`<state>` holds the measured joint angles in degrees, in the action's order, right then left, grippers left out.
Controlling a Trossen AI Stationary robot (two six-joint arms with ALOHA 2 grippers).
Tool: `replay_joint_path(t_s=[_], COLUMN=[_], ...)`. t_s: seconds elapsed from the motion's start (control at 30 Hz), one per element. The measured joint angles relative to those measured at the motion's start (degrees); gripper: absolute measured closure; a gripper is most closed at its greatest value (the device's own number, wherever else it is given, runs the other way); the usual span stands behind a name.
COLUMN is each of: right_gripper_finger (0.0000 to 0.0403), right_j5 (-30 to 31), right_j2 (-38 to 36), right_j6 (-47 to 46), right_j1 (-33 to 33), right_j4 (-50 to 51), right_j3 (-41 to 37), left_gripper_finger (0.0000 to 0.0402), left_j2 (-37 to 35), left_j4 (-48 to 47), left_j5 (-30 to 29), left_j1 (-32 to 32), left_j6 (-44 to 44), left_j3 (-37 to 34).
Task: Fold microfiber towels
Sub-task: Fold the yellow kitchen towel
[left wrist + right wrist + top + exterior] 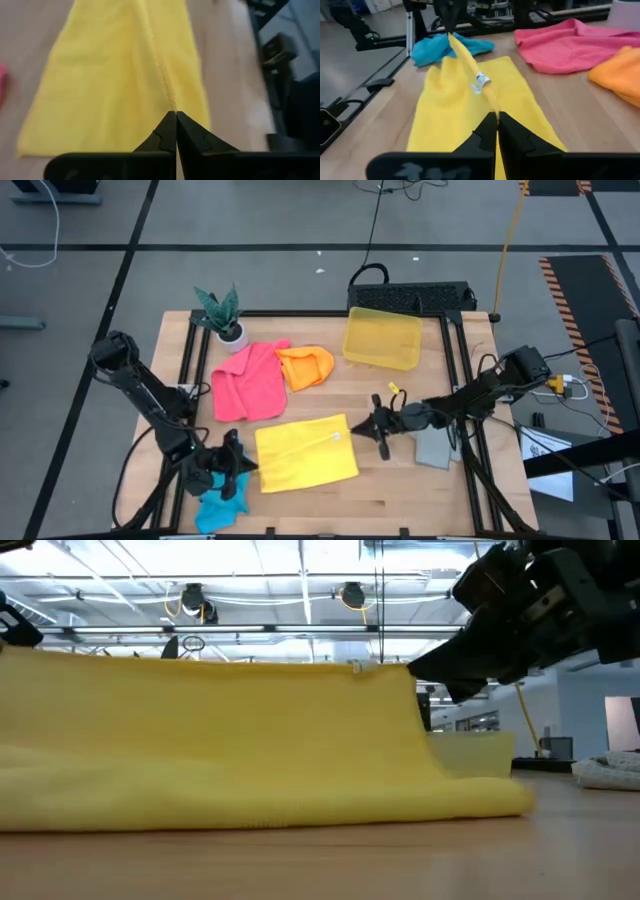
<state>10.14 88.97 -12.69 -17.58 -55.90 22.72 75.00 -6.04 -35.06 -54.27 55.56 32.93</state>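
Observation:
The yellow towel (305,452) lies at the table's near middle, one hemmed edge raised between my two grippers. My left gripper (238,463) is shut on it at the towel's left side, my right gripper (366,423) at its far right corner. In the low view the towel (220,740) stands up like a curtain, its lower part on the table. A white tag (481,80) sits on the raised hem. The blue towel (220,505) lies crumpled by the near left edge, the pink (248,380) and orange (305,367) ones farther back, and the grey one (435,448) at the right. My left gripper (176,114) pinches the yellow towel's hemmed edge (169,100) between its two fingers, at that edge's left end, slanting down from the table's left. The hem runs straight away from the fingers. My right gripper (497,116) pinches the same hemmed edge (490,102) at its other end, coming nearly level from the table's right. The edge runs lifted and drawn straight across to my left gripper (451,22), with cloth hanging down onto the table.
A translucent yellow bin (382,337) stands at the far right of the table, and a small potted plant (222,315) at the far left. Black rails (185,370) frame the table's sides. Bare wood shows in front of the yellow towel.

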Motion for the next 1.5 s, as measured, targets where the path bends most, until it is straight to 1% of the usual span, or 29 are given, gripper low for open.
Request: replay_joint_path(t_s=[0.07,0.17,0.23,0.3,0.4,0.47,0.53,0.6,0.7,0.77,0.87,0.97,1.17,1.27,1.4,1.5], right_gripper_finger=[0.0401,0.0401,0.0401,0.0401,0.0401,0.0401,0.0401,0.0401,0.0401,0.0401,0.0401,0.0401,0.0401,0.0401,0.0401,0.0401], right_j5=[-3.58,-12.88,-17.35,-17.86,-17.66,-16.2,-11.84,-7.32,-2.19,-0.1,2.09,3.31,3.33,3.32,3.33,3.39], right_j2=[0.0,0.0,-0.02,-0.04,-0.04,-0.04,-0.04,-0.04,-0.04,-0.02,-0.02,-0.02,-0.02,-0.02,-0.02,-0.02], right_j6=[0.61,1.33,1.42,1.4,1.4,1.45,1.92,2.33,2.87,2.68,2.17,0.41,-0.33,-0.31,-0.18,-0.18], right_j1=[-0.06,-0.99,-1.94,-2.82,-3.19,-3.08,-3.06,-3.0,-2.87,-2.53,-1.56,-0.13,1.56,1.9,1.92,1.98], right_j4=[-3.35,-10.09,-14.81,-17.56,-16.89,-15.13,-12.56,-10.37,-6.97,-5.32,-2.87,-0.51,1.06,0.95,0.94,0.94], right_j3=[-0.02,-0.02,0.0,0.01,0.02,0.02,0.02,0.02,0.02,0.02,0.02,0.02,0.02,0.02,0.02,0.02], left_gripper_finger=[0.0393,0.0396,0.0398,0.0396,0.0394,0.0398,0.0398,0.0394,0.0392,0.0397,0.0397,0.0391,0.0397,0.0392,0.0398,0.0394], left_j2=[0.0,0.0,0.0,-0.03,-0.04,-0.07,-0.07,-0.04,-0.04,-0.04,-0.04,-0.04,-0.02,0.0,0.0,0.0], left_j4=[2.43,7.25,8.59,8.69,8.34,7.51,4.63,0.83,-5.06,-7.59,-8.98,-8.9,-8.89,-8.67,-9.06,-10.11], left_j5=[1.32,3.72,5.15,5.3,5.01,4.4,2.71,0.4,-0.8,-0.97,-1.01,-1.01,-1.01,-1.01,-1.01,-1.16], left_j1=[-0.33,-1.25,-2.19,-3.21,-4.19,-4.39,-4.2,-3.63,-2.22,-1.4,-0.36,0.44,1.05,1.06,1.05,1.55], left_j6=[-2.45,-8.67,-12.54,-15.61,-19.35,-20.63,-20.34,-17.8,-12.56,-10.04,-6.36,-2.9,2.33,3.09,2.29,1.98], left_j3=[1.38,4.49,7.01,9.44,11.86,12.44,12.42,12.39,12.34,11.92,10.13,7.37,2.87,2.66,2.8,2.8])
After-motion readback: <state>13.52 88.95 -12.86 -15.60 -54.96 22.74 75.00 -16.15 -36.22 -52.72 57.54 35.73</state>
